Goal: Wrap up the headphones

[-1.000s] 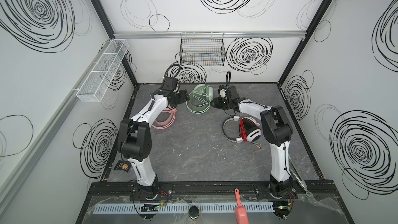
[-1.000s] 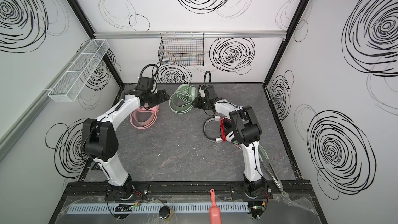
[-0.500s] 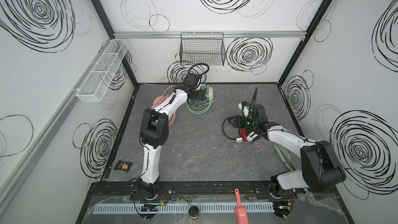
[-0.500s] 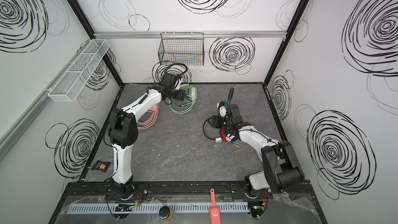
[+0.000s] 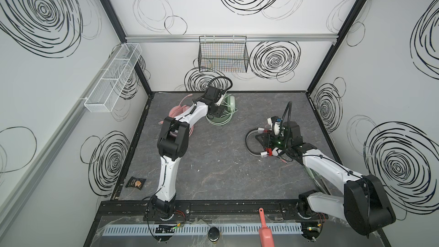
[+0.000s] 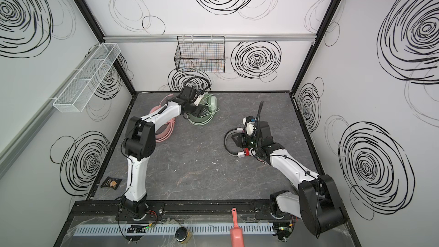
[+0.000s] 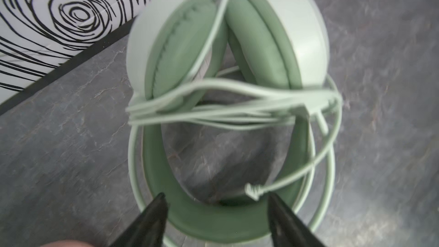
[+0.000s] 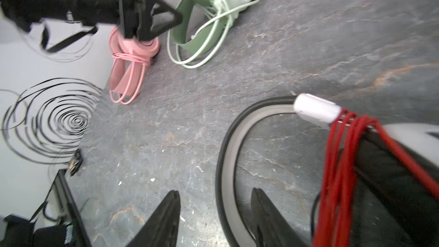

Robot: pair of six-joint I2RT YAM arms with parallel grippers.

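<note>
L gripper (image 7: 216, 196) is spread wide and grasps nothing, tips either side of the headband of the mint-green headset (image 7: 268, 43). That set lies near the back edge of the table (image 5: 213, 162), left of centre, w/ pale green cable (image 7: 213, 112) wound across its cups and the plug end loose. R gripper (image 8: 215, 192) has jaws apart, holding nothing, w/ the band of the white-and-black headset (image 8: 225, 139) running btwn them; that set sits toward the right edge, red cable (image 8: 337, 162) bundled over it. Pink headset (image 5: 177, 110), cable wrapped round it, lies by the back left corner.
</note>
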